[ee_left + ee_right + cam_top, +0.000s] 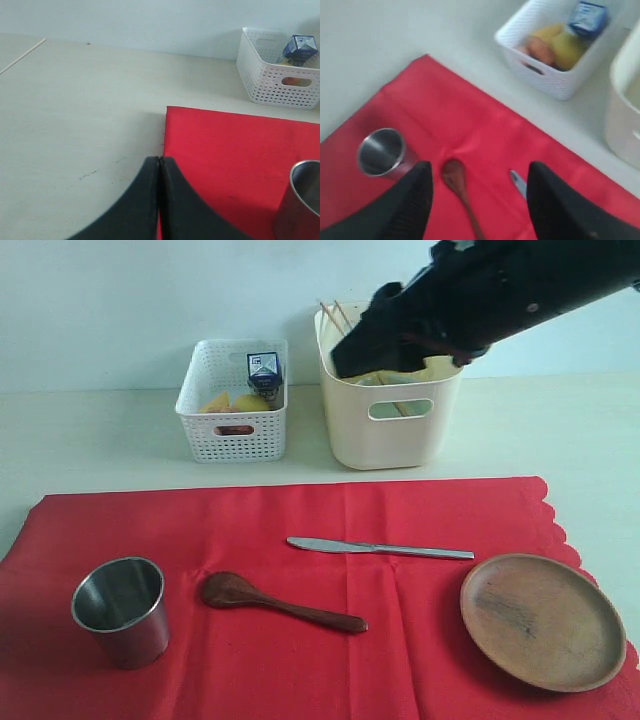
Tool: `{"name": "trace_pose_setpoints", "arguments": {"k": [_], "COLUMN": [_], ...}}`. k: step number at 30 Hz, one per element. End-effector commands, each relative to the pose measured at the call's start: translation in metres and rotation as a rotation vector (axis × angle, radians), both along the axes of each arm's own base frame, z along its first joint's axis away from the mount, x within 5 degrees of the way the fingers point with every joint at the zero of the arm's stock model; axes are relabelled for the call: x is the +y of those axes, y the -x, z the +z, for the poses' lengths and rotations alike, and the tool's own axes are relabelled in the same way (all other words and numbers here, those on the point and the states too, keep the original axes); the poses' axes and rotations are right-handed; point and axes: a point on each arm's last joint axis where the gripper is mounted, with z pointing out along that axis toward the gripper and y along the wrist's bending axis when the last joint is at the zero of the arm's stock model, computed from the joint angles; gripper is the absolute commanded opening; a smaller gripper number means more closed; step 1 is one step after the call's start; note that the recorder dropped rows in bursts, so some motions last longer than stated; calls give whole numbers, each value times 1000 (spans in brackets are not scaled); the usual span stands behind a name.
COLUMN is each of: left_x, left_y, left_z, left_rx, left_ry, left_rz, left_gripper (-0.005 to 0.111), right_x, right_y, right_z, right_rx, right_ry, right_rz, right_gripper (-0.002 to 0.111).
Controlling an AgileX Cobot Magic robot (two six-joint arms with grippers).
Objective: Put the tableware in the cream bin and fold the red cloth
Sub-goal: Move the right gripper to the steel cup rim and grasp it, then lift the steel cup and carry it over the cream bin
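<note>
the left gripper (159, 161) has its two dark fingers (132, 207) pressed flat together with nothing pinched between them. it sits over the left edge of the red cloth (235, 150), where the fabric meets the bare table (75, 115), and the steel cup (302, 200) stands just beside it on the cloth.

the right gripper (480, 170) has its fingers (412, 202) spread well apart and empty. through the gap the wrist view shows only the cloth below, with the dark wooden spoon (456, 180) and the tip of the silver table knife (519, 183). in the exterior view this arm reaches over the mouth of the cream bin (385, 435), up at the back of the table (its fingertips are hard to make out there against the dark arm).

two wooden chopsticks (334, 312) poke up out of the bin's rear left corner. the cloth lies spread flat at the front, scalloped edge to the right. on it the cup stands upright at the left, the spoon lies in the middle with its bowl towards the cup, the knife lies just behind the spoon, and the brown round plate (543, 620) rests at the right. the four are apart from each other.

left of the bin is the white perforated basket (233, 435), holding a milk carton (264, 369) and some yellow food (235, 402).
</note>
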Motion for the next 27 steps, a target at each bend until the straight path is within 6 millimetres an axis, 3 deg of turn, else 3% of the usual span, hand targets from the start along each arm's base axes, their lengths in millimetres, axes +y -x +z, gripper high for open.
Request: {"name": "trace_pose_setpoints", "arguments": {"k": [1,7,13,20,27], "left_x": [0,0,0,0,0], "left_y": [0,0,0,0,0], "left_z": [0,0,0,0,0], "left_rx": [-11,-11,-11,-11,-11], "left_ry": [1,1,1,1,1], "left_rz": [-3,-3,-3,-3,-3], "left_gripper": [1,1,1,1,1], "right_x": [40,94,138,175,192], "right_y": [27,59,68,53,25], "right_z": [-5,-29,-74,-118,-134], "right_rx": [7,39,77,98,108], "right_ry": [-7,42,101,233,341], "right_rz": [182,359,338,240,105], "right_gripper": [54,54,54,54,54]}}
